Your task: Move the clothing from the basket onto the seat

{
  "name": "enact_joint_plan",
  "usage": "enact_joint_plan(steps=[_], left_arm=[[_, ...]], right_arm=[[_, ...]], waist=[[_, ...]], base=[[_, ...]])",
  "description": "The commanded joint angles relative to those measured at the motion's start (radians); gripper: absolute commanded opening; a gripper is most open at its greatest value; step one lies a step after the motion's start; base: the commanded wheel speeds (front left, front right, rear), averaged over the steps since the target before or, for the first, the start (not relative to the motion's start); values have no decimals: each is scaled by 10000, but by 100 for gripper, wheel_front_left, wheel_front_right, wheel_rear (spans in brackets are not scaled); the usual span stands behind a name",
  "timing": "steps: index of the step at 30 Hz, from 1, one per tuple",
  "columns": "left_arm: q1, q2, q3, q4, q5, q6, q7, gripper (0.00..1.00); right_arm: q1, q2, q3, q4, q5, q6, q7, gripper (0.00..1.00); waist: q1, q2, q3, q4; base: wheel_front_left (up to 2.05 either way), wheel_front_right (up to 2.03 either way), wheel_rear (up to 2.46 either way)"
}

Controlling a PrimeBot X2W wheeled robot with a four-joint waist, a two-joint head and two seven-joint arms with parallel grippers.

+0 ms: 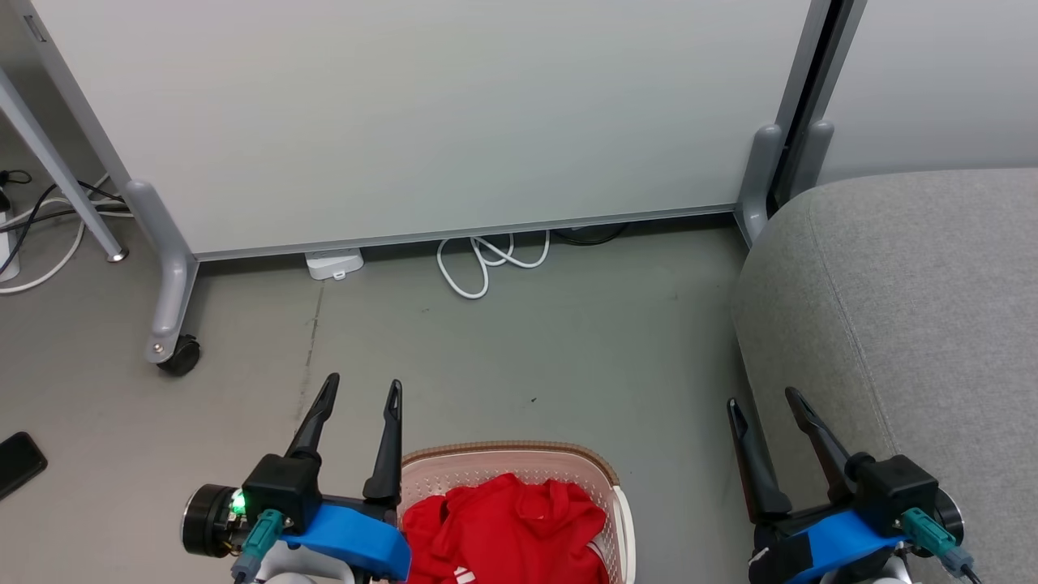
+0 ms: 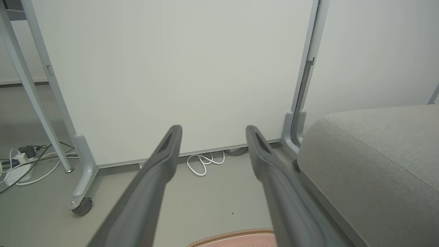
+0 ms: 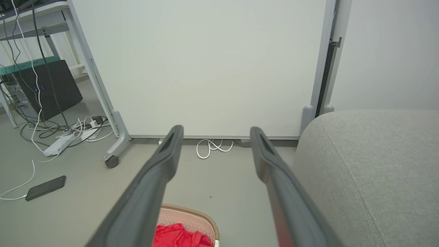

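Clothing: red fabric, bunched inside the basket, with a white stripe at its near edge.
Basket: cream plastic with a brown rim band, standing on the floor at the bottom centre of the head view, between the two tools.
Left tool: fingers spread apart, holding nothing, at the basket's left side.
Right tool: fingers spread apart, holding nothing, near the seat's front corner.
Seat: grey woven fabric with a rounded edge and a stitched seam, right of the basket and apart from it.
Partition panel: pale grey, on casters, upright beyond the basket.
White cable: coiled at the panel's foot.
Phone: dark, flat on the floor, far left.
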State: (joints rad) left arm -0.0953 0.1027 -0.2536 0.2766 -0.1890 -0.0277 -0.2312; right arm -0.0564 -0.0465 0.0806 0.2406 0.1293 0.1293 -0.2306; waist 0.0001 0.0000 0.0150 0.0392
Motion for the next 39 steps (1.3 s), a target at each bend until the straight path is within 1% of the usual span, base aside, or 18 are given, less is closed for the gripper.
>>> enact_joint_plan(steps=[1,7,17,32,36,39], left_arm=[[-50,10,5,2,180,-57,-82,100],[-53,-89,14,292,645,-369,-202,100],[-133,-219,62,718,1258,-583,-365,100],[-177,-350,325,825,1360,-714,-355,100],[-479,-361,152,989,1442,-809,-355,100],[-878,-296,-114,1290,1520,-903,-354,100]], right_arm=[[-44,-59,23,-42,-189,21,-91,100],[-25,-61,93,-10,-738,23,-219,100],[43,-63,182,77,-1374,24,-371,100],[14,-62,159,121,-1206,24,-355,100],[-30,-62,76,46,-1267,24,-355,100],[-217,-135,35,-50,-1331,22,-355,100]], waist=[[-1,0,0,4],[-1,0,-20,54],[-1,0,-65,93],[-1,0,-32,119],[-1,0,76,56],[-1,0,354,-86]], base=[[0,0,0],[0,0,0],[0,0,0],[0,0,0],[0,0,0],[0,0,0]])
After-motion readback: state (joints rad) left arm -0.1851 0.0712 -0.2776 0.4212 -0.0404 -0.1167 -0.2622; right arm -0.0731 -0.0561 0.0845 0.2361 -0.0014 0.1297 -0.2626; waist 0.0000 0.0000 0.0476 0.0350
